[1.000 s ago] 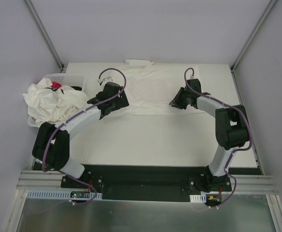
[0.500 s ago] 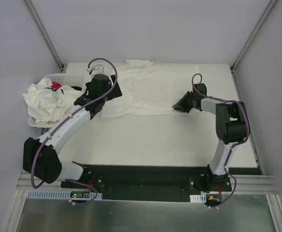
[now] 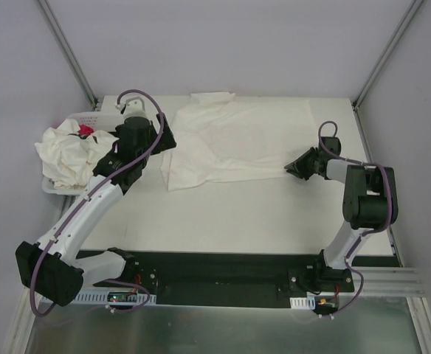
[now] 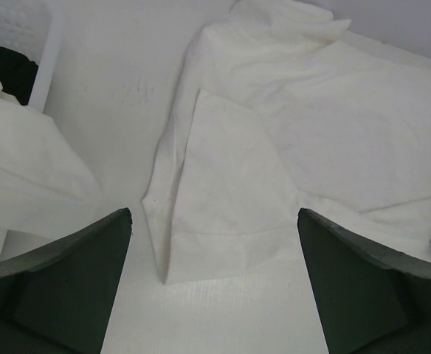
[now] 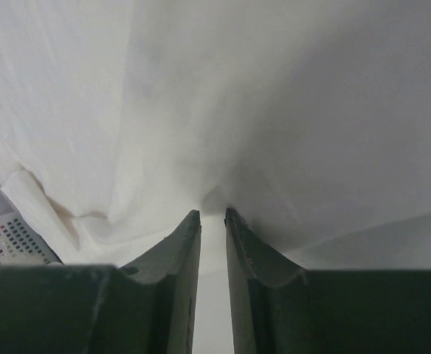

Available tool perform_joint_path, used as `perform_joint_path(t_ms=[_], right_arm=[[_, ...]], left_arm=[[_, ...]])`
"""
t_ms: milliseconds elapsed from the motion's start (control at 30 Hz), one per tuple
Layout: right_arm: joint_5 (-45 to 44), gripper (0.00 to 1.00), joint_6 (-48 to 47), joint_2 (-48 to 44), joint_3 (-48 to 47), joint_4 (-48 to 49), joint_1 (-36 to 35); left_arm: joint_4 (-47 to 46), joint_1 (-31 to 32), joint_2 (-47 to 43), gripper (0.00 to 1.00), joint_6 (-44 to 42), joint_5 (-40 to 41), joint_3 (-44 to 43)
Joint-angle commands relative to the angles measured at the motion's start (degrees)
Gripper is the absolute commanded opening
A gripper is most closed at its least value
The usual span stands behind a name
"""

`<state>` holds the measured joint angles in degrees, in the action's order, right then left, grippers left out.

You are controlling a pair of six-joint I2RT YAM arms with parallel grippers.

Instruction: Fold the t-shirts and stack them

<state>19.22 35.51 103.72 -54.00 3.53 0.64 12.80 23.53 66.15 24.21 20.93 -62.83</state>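
An off-white t-shirt lies spread at the back of the table. My left gripper is open and empty, just off the shirt's left edge. In the left wrist view, the folded left sleeve lies ahead of the open gripper. My right gripper is slightly open at the shirt's lower right edge. In the right wrist view, the gripper has its fingertips slightly parted at the fabric. More crumpled t-shirts are heaped in the basket at left.
A white perforated basket stands at the table's left edge, with a small red packet among the heaped shirts. The basket's corner shows in the left wrist view. Grey walls close the back and both sides.
The left gripper has drawn back leftward off the shirt's lower left edge. The right gripper has moved right, pulling the shirt's edge with it, and the shirt now lies wider.
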Motion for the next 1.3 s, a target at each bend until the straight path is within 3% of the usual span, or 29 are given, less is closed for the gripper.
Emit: perform_joint_path(t_ms=[0, 200, 433, 600, 967, 1067, 1267], right_arm=[[-3.58, 0.24, -2.11, -4.05, 1.61, -2.3, 3.74], [-2.97, 0.24, -1.76, -5.11, 1.09, -1.43, 4.01], [-1.47, 0.23, -1.41, -5.55, 0.82, -0.54, 4.01], [-0.77, 0.23, -1.32, -5.55, 0.82, -0.45, 4.01], [-0.41, 0.21, -1.14, -6.25, 1.44, -0.28, 4.45], [-0.24, 0.21, -1.23, -6.17, 1.44, -0.36, 4.72], [-0.5, 0.2, -1.41, -5.9, 1.0, -0.8, 5.16]], left_arm=[[3.02, -0.41, -1.2, 0.93, 1.71, -7.11, 2.44], [5.13, -0.41, 1.96, 0.92, 8.73, -16.87, 10.7], [-3.19, -0.5, 4.07, 0.92, 16.13, -14.16, 21.06], [-6.91, -0.94, 7.76, 0.88, 19.91, -14.25, 23.1], [-11.56, -1.73, 14.44, 0.79, 19.21, -15.21, 21.43], [-11.83, -1.99, 16.2, 0.74, 18.68, -15.57, 20.56], [-12.09, -2.61, 19.1, 0.49, 18.6, -16.8, 19.5]])
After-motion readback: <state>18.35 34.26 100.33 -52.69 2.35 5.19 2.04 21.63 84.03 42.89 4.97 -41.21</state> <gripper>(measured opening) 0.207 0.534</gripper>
